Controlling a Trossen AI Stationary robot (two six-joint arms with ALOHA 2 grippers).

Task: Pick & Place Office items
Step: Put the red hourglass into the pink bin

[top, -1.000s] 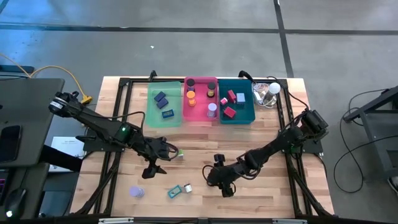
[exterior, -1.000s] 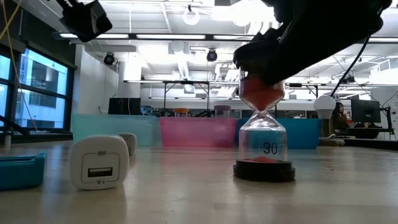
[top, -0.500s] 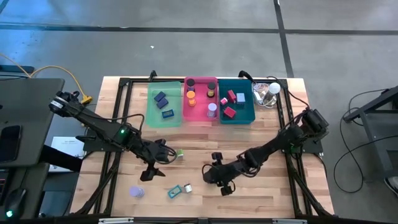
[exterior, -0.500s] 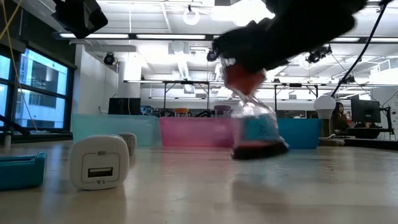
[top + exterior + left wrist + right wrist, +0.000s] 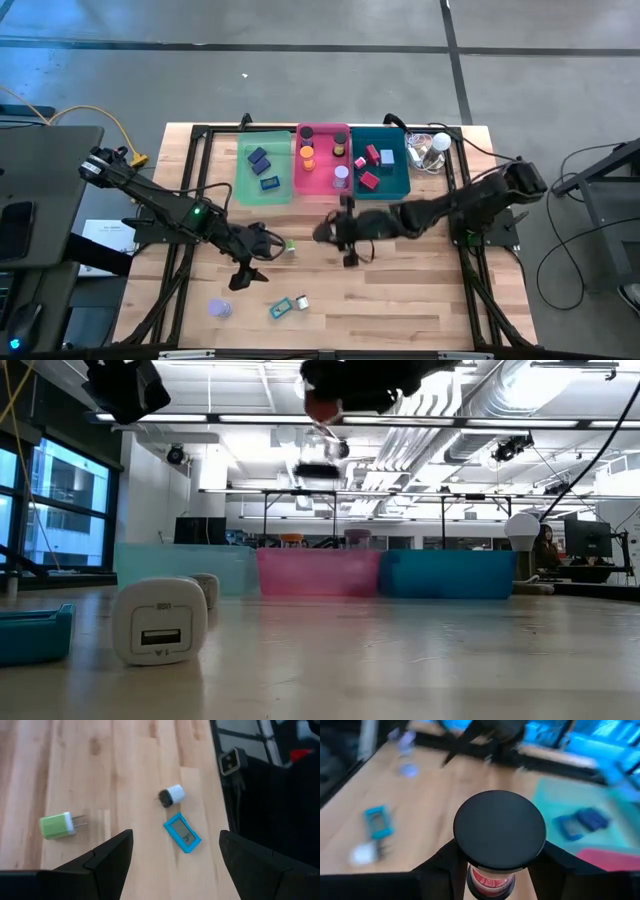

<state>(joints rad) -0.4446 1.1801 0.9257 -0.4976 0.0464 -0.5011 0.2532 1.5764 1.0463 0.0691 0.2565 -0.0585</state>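
My right gripper (image 5: 345, 238) hangs above the table's middle, just in front of the trays. It is shut on an hourglass (image 5: 500, 830) with black caps and red sand. In the low view the hourglass (image 5: 318, 440) shows high above the tabletop. My left gripper (image 5: 247, 272) hovers open over the near left of the table, touching nothing. Below and ahead of it lie a green plug (image 5: 57, 826), a small white and black piece (image 5: 171, 795) and a blue flat item (image 5: 182, 832). An hourglass with purple caps stands near the front edge. My right gripper pinches the hourglass between its two fingers (image 5: 445, 865) at the end holding the red sand (image 5: 490, 881). The other black cap (image 5: 500, 827) points away from the fingers. The hourglass is lifted clear of the table and slants down from the gripper.
A green tray (image 5: 264, 178), a pink tray (image 5: 322, 185) and a teal tray (image 5: 392, 185) stand in a row at the far side, each with small items inside. A bundle of white cable and a white light bulb sit to their right. A white USB charger (image 5: 160, 622) lies near the front.
My right gripper has lifted the hourglass off the table and carried it up and toward the far edge, nearer the trays. The hourglass stood upright on its base a second ago. It now hangs tipped, clear of the wood.
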